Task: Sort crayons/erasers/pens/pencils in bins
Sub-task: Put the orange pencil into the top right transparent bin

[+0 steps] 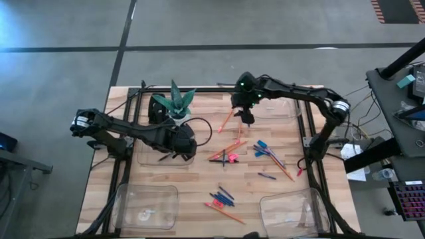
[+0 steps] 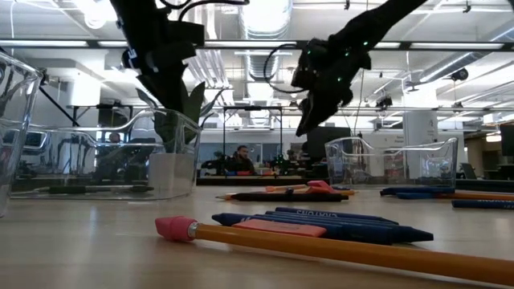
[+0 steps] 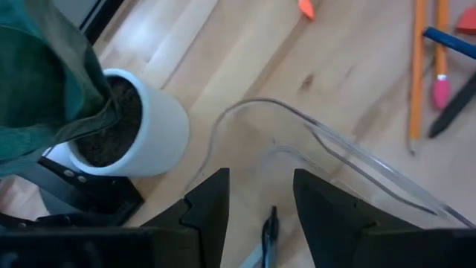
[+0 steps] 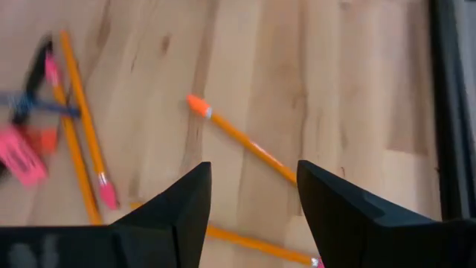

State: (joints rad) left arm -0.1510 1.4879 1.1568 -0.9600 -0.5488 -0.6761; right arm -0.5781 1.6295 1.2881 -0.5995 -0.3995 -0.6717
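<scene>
My left gripper [image 1: 180, 151] hangs open over the clear bin [image 3: 335, 141] beside the potted plant. A dark pen [image 3: 268, 231] lies on that bin's floor, below the gap between the fingers. My right gripper [image 1: 248, 121] is open above the bare table, over an orange pencil [image 4: 238, 138] that lies flat; nothing is between its fingers. More pencils, a pink eraser [image 4: 18, 160] and dark pens lie in a pile [image 1: 229, 154] at the table's middle. Blue crayons [image 1: 265, 149] lie to the right of it.
A plant in a white pot [image 1: 176, 106] stands just beyond the left gripper. Clear bins stand at the near left [image 1: 147, 206], near right [image 1: 292, 209] and far right [image 1: 272, 106]. Another small pile of crayons and a pencil [image 1: 222, 199] lies near the front.
</scene>
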